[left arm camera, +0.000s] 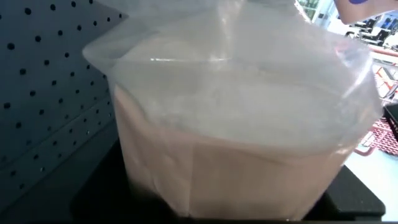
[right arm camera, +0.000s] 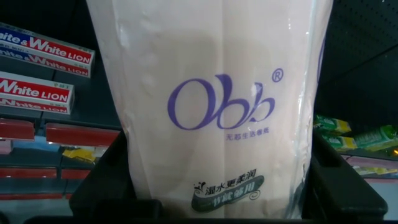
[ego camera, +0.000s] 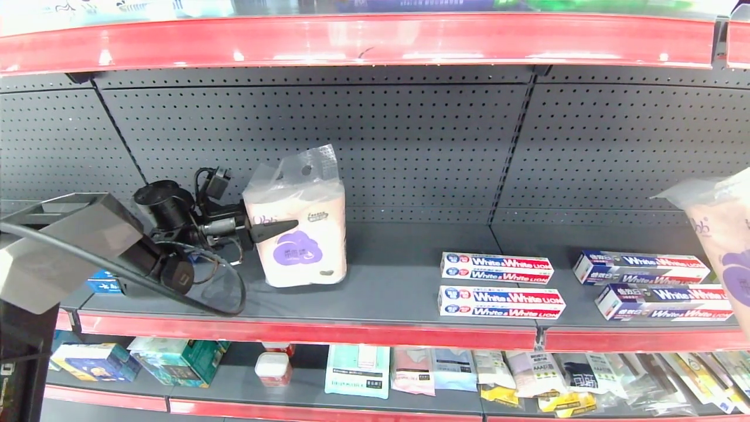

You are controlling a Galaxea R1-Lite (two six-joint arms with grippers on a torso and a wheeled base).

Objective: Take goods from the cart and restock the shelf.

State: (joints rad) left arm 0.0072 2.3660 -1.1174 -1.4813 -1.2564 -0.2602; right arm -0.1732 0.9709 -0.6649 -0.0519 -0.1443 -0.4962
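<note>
A pack of tissue rolls in clear wrap, pale pink with a purple print, stands upright on the grey shelf board, left of centre. My left gripper is shut on it from the left, one dark finger lying across its front. The left wrist view has the same pack pressed close to the camera. A second pack hangs at the far right edge, above the shelf. My right gripper is shut on this pack, with black fingers on both sides.
Toothpaste boxes lie flat in two pairs on the right half of the shelf, the right pair just below the second pack. A small blue box sits behind the left arm. Bags and boxes crowd the lower shelf. A red-edged shelf hangs overhead.
</note>
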